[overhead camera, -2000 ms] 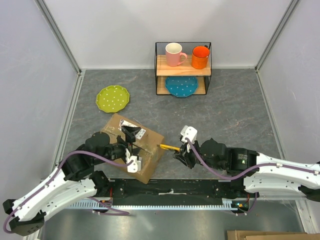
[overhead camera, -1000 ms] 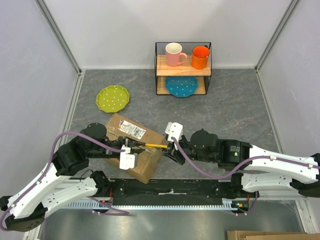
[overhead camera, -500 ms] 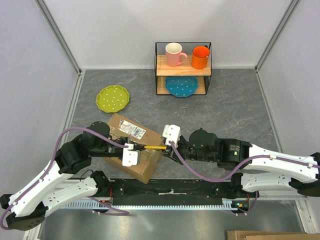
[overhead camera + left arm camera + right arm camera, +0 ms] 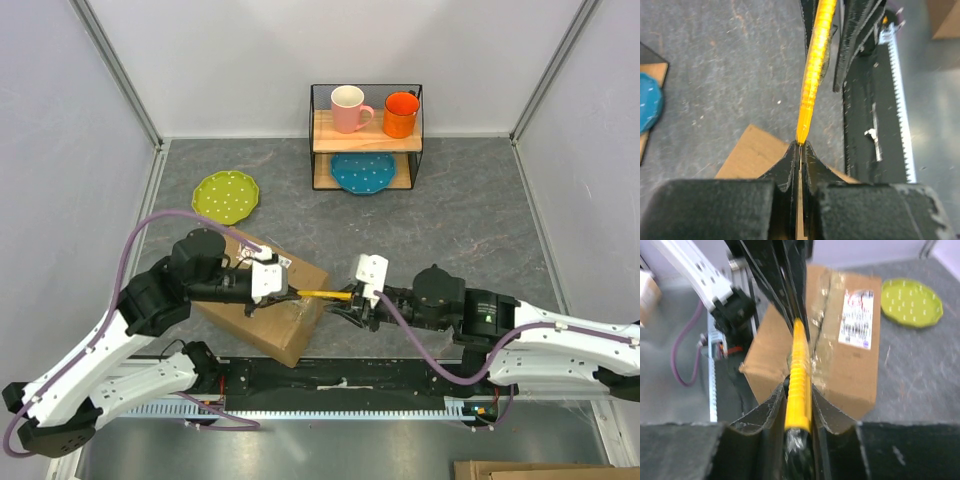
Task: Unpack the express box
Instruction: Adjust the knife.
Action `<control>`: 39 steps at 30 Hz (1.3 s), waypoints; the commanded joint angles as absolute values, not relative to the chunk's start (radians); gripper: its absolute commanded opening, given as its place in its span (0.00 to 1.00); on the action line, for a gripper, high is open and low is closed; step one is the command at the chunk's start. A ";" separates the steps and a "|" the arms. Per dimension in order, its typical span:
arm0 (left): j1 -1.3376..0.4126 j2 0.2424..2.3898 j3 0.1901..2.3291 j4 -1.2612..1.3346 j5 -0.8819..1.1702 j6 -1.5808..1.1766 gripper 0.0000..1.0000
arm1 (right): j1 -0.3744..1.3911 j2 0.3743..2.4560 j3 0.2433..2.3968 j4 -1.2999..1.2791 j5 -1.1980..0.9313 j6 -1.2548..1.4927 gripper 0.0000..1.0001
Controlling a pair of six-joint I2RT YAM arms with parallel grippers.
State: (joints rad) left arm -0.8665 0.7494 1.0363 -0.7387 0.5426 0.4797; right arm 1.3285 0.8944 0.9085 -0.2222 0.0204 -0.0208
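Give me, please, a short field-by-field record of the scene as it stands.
express box: looks closed, seam taped, label facing up
yellow tool: held by the left gripper alone, over the box's right edge
left gripper: shut on the tool's narrow end
right gripper: opening around its other end
green plate: lying flat, beyond the box
shelf: pink mug and orange mug on top, blue plate below

The right end effector [image 4: 798, 396] is releasing a yellow ribbed tool [image 4: 799, 365] from between its black fingers, and the left end effector [image 4: 794, 315] is gripping the tool's far tip. Behind them, the brown cardboard express box [image 4: 840, 375] is showing its glossy taped seam and a white red-printed label [image 4: 856, 319]. A lime-green dotted plate [image 4: 911, 302] is sitting on the grey table [image 4: 920, 380].
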 commanded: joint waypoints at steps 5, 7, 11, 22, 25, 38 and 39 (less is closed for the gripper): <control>-0.753 0.833 1.126 -0.497 0.816 0.170 0.02 | 1.327 0.792 0.879 0.081 -0.054 0.026 0.42; -0.732 0.839 1.129 -0.491 0.828 0.164 0.02 | 1.325 0.775 0.884 0.086 -0.046 0.028 0.51; -0.689 0.833 1.126 -0.450 0.862 0.112 0.02 | 1.324 0.746 0.881 0.083 -0.019 0.034 0.61; -0.681 0.848 1.157 -0.449 1.023 0.057 0.02 | 1.301 0.773 0.881 0.133 -0.008 0.009 0.60; -0.681 0.847 1.157 -0.434 1.038 0.031 0.02 | 1.284 0.781 0.876 0.159 -0.015 0.009 0.60; -0.681 0.841 1.135 -0.437 1.032 0.049 0.02 | 1.213 0.857 0.884 0.347 -0.159 0.086 0.59; -0.681 0.842 1.135 -0.439 1.032 0.051 0.02 | 1.210 0.861 0.884 0.350 -0.169 0.087 0.58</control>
State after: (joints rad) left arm -0.6849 0.8505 1.1156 -0.4656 1.0161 0.0673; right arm 1.2201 0.8452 0.8734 0.2592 -0.0978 0.0563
